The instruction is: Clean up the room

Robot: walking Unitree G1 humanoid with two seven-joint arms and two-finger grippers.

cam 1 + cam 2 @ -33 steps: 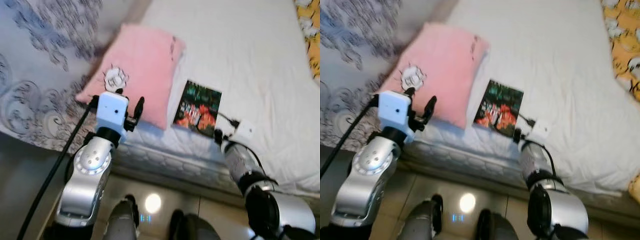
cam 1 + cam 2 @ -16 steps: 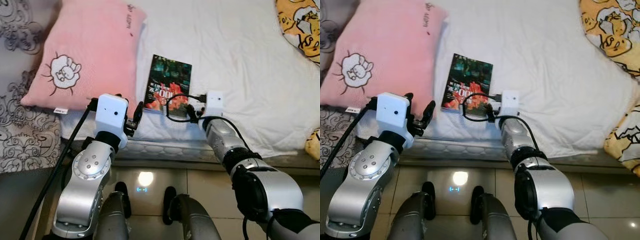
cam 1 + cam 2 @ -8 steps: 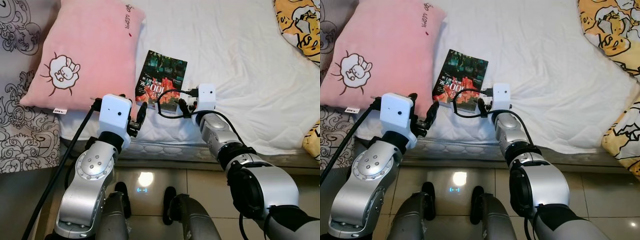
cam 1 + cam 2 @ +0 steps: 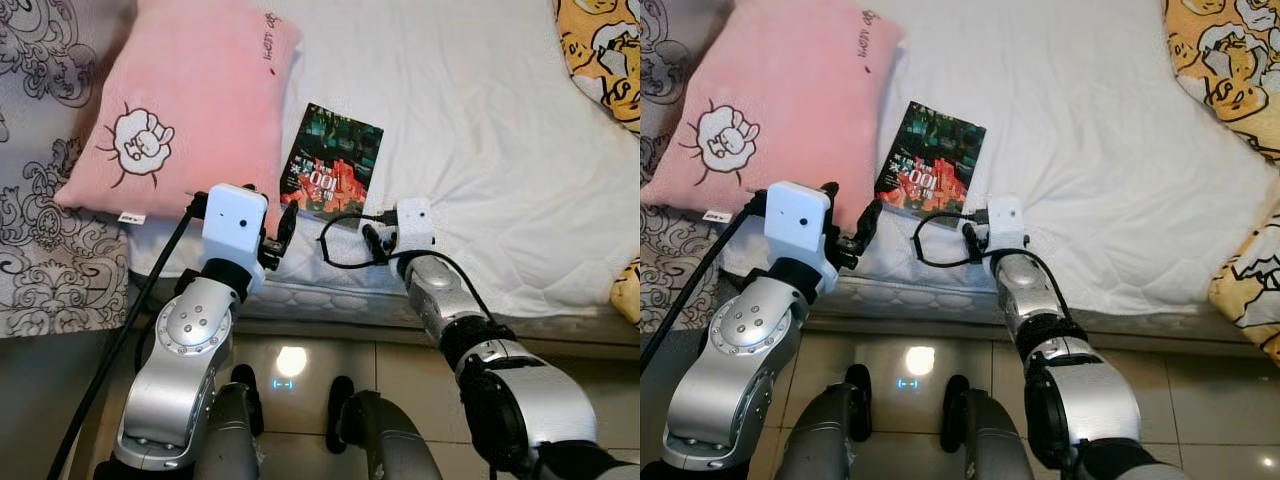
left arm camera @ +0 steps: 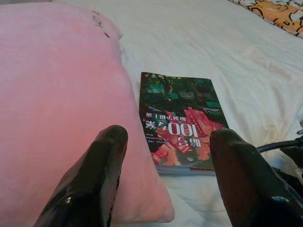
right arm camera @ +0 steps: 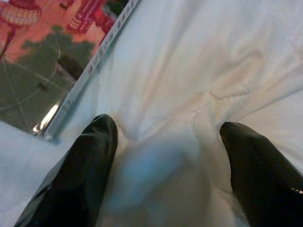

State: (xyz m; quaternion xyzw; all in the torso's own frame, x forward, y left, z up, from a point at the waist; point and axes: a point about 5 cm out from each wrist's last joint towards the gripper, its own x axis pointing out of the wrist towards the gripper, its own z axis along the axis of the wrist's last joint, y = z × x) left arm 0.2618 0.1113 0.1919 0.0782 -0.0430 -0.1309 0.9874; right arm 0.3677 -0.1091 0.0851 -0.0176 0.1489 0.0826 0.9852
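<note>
On the bed's white quilted cover, near its front edge, you have a thin book with a dark green and red printed cover lying flat. It sits just beside the right-hand edge of a large pink plush pillow with a white sheep drawing, which lies to the robot's left. In the left wrist view the book's side edge appears to meet the pillow; whether it slips under the pillow, you cannot tell.

Your left hand is released, its two black fingers spread wide. It hangs over the bed's front edge, level with the pillow's near corner, and touches nothing. Along its fingers you look at the book, framed between them but well ahead.

Your right hand is also released, fingers apart. It is low against the white cover, just off the book's near right corner; the cover bunches into a fold between the fingers. It grips neither book nor fabric that you can confirm. A black cable loops from its wrist camera.

At the bed's far right lies an orange-yellow blanket with cartoon figures. A grey cloth with black scroll pattern hangs at the far left. Below is a glossy tiled floor.
</note>
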